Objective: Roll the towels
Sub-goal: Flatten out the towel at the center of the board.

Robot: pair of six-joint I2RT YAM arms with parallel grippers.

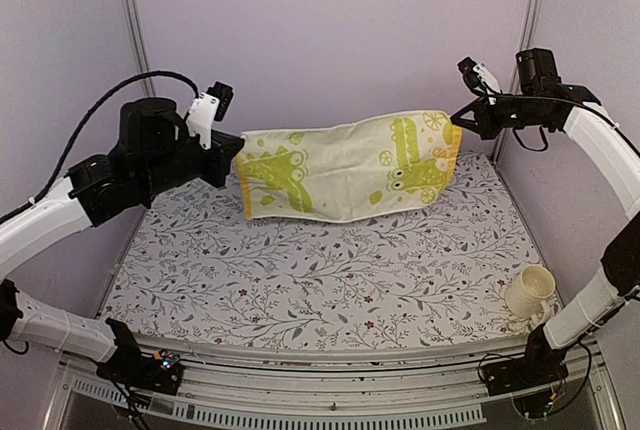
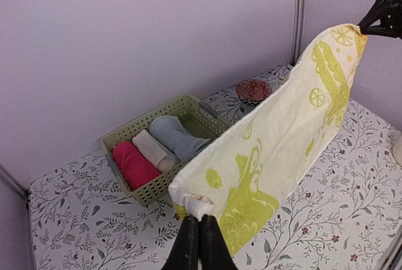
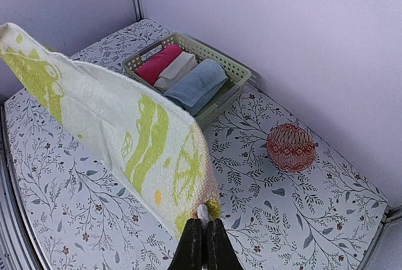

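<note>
A pale cream towel with yellow-green cartoon prints hangs stretched in the air above the back of the table, held by its two upper corners. My left gripper is shut on the left corner; in the left wrist view the towel runs away from the left gripper up to the right arm's fingers. My right gripper is shut on the right corner, as the right wrist view shows at the right gripper with the towel sloping off to the left. A light blue towel lies rolled in the basket.
A green slatted basket at the back of the table holds a pink roll, a cream roll and the blue one. A red patterned bowl sits right of the basket. A cream cup lies near the table's front right.
</note>
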